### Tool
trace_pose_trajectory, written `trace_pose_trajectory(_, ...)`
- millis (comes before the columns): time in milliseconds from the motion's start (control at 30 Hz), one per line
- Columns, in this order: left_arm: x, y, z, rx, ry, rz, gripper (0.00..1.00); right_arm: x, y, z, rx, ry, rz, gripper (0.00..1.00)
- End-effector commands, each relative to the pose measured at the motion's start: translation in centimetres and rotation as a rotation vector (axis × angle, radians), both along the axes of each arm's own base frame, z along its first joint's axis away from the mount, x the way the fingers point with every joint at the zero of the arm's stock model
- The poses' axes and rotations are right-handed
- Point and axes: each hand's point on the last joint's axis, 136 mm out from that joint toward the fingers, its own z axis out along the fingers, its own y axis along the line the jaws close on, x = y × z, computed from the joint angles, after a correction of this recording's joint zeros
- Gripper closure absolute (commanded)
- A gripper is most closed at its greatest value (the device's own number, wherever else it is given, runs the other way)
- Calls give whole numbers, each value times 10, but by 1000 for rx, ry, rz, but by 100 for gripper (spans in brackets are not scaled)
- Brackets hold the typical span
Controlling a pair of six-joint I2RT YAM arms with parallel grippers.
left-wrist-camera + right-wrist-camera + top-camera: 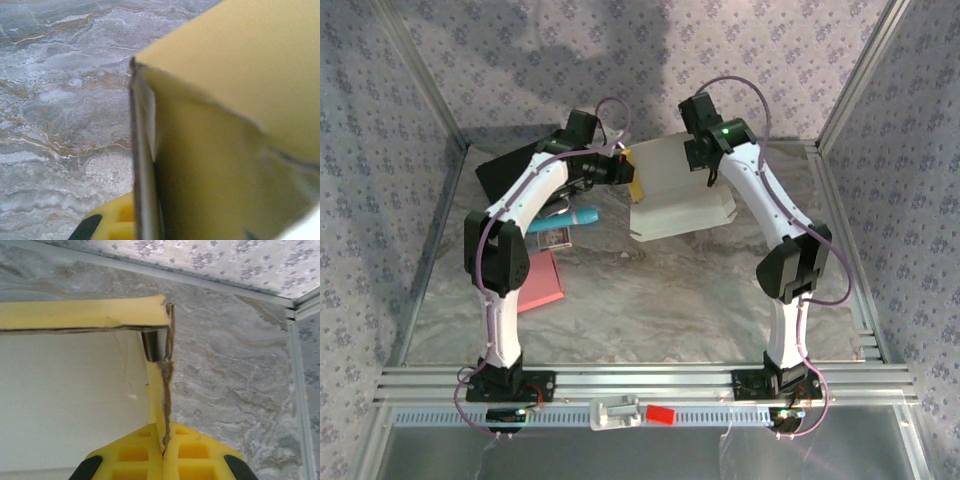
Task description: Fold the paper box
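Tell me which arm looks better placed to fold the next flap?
Probably right: the right gripper pinches the paper box wall at a corner; the left gripper just steadies its left side.

Both arms: white tubular links, black joint housings. Left arm (520,200) and right arm (775,210) have black bases bolted to the aluminium rail (650,380). Purple cables (612,105) loop far from the rail. Green light (727,128) on the right arm. Right fingers (135,455) are yellow, with square pockets.

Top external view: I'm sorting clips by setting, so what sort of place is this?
Probably a lab robot cell: an aluminium-profile frame, patterned cloth walls around it, and a left arm and right arm bolted to a rail beside a marble-look tabletop.
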Motion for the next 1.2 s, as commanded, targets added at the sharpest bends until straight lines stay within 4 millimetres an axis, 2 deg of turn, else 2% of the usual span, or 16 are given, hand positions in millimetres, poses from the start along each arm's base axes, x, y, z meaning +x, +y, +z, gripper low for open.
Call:
trace_pose_trajectory(0,-3,-9,24,-25,-21,-3,100,-4,-22,0,-149,-16,-158,100)
trace_pose_trajectory(300,-3,-11,14,26,21,68,100,-13,-15,-1,-266,-30,-249,100)
trace_pose_trajectory(367,-6,-12,15,19,24,59,100,-18,-13,-6,-198,4,-262,100)
trace_pose_trajectory(567,-8,-13,16,13,29,49,100,-11,0,2,124,18,-108,100)
trace_pose_trajectory(667,-8,-13,16,9,31,47,100,-10,-6,1,202,48,-101,89)
trace_pose_trajectory(967,-4,-15,18,-1,26,44,100,-6,-20,-6,206,83,-113,86)
trace_pose_trajectory(1167,-4,-15,18,2,28,44,100,-2,-26,-11,171,88,-124,78)
